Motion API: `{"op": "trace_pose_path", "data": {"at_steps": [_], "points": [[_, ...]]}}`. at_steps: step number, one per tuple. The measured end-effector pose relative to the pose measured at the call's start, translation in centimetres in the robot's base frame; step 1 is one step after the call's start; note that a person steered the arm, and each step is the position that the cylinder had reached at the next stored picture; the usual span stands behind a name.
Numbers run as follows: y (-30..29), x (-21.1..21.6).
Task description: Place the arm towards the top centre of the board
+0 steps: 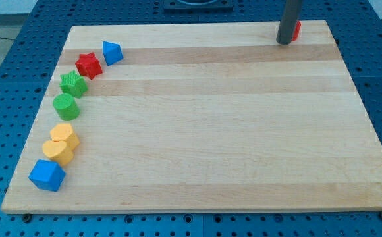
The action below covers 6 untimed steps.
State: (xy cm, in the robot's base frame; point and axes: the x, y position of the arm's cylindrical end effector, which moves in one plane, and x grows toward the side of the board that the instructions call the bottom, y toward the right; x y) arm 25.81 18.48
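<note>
Desk: at left, blue block, red star, two green, two yellow, blue cube | red block touching rod, top right | our tip upright, right of top centre | we carry no pincer.

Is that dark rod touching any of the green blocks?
No, my tip is at the board's top right beside a red block, far from both green blocks.

The board is pale striped wood on a blue perforated table. Blocks: 2 blue, 2 red, 2 green, 2 yellow.
</note>
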Motion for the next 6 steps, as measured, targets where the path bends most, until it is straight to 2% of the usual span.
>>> {"op": "trace_pose_path", "data": {"at_steps": [1, 3, 4, 5, 6], "points": [[-0.8, -1.7], [-1.0, -2.2], [-7.3, 0.1], [-14.6, 0.4], [-15.2, 0.3]]}}
